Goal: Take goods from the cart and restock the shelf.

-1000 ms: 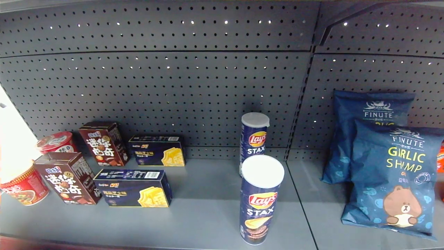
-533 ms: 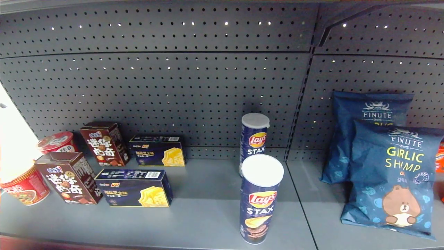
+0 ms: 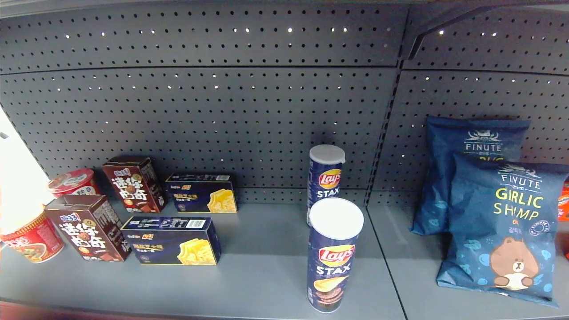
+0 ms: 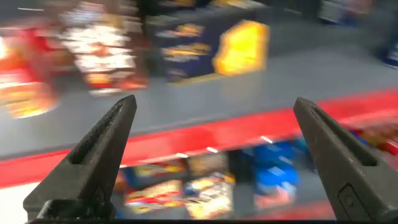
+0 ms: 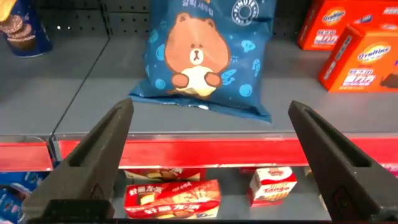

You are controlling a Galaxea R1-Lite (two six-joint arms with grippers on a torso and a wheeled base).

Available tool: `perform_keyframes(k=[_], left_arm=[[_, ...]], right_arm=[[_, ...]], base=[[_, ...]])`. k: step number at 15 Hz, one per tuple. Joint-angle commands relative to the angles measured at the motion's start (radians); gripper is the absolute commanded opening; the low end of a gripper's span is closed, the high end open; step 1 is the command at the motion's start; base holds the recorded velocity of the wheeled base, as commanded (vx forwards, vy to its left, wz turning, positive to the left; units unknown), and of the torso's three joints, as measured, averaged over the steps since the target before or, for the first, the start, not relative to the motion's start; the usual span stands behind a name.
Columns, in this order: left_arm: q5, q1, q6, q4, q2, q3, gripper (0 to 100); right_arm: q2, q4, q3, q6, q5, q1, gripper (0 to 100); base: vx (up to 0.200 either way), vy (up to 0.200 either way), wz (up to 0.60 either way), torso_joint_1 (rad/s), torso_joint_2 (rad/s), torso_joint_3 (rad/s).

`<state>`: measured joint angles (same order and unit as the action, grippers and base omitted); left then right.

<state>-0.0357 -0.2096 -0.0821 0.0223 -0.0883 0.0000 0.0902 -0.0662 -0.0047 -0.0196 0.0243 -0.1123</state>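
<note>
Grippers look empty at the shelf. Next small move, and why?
Probably pull both arms back and go to the cart for an item. The left gripper and right gripper are open and empty in front of the shelf, so there is nothing to place yet. Bare space waits between the boxes and the cans.

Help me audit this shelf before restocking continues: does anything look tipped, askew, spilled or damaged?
Nothing looks spilled, toppled or damaged. The front chip can and rear chip can stand upright, and the front snack bag stands just ahead of the rear snack bag. The front brown box sits slightly turned, a minor facing flaw at most.
</note>
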Motion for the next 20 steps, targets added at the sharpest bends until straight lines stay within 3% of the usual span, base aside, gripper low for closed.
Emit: perform_keyframes(k=[1, 4, 10, 12, 13, 14, 16, 18, 20], left_arm=[[-0.029, -0.002, 0.008, -0.009, -0.007, 0.0, 100], [-0.026, -0.002, 0.051, -0.025, -0.007, 0.0, 100], [0.007, -0.001, 0.044, -0.027, -0.005, 0.0, 100], [0.005, -0.002, 0.048, -0.027, -0.007, 0.0, 100], [0.022, -0.001, 0.047, -0.027, -0.007, 0.0, 100], [0.045, -0.002, 0.045, -0.025, -0.007, 0.0, 100], [0.04, -0.002, 0.045, -0.025, -0.007, 0.0, 100], [0.039, -0.001, 0.024, -0.025, -0.005, 0.0, 100], [0.04, -0.001, 0.025, -0.025, -0.005, 0.0, 100]], right_arm=[[0.005, -0.001, 0.0, 0.015, -0.003, 0.0, 100], [0.005, -0.001, 0.0, 0.02, 0.006, 0.0, 100], [0.005, -0.001, 0.0, 0.023, 0.025, 0.0, 100], [0.005, 0.0, 0.0, 0.018, -0.047, -0.001, 100], [0.005, 0.0, 0.0, 0.015, -0.119, -0.001, 100], [0.005, -0.001, 0.0, 0.023, -0.127, 0.0, 100], [0.005, -0.003, 0.002, 0.047, -0.095, 0.0, 100], [0.005, -0.001, 0.0, 0.067, 0.028, 0.0, 100], [0.005, -0.001, 0.0, 0.072, 0.037, 0.0, 100]], base=[[0.0, 0.0, 0.0, 0.0, 0.0, 0.0], [0.0, 0.0, 0.0, 0.0, 0.0, 0.0], [0.0, 0.0, 0.0, 0.0, 0.0, 0.0], [0.0, 0.0, 0.0, 0.0, 0.0, 0.0], [0.0, 0.0, 0.0, 0.0, 0.0, 0.0], [0.0, 0.0, 0.0, 0.0, 0.0, 0.0], [0.0, 0.0, 0.0, 0.0, 0.0, 0.0], [0.0, 0.0, 0.0, 0.0, 0.0, 0.0], [0.0, 0.0, 0.0, 0.0, 0.0, 0.0]])
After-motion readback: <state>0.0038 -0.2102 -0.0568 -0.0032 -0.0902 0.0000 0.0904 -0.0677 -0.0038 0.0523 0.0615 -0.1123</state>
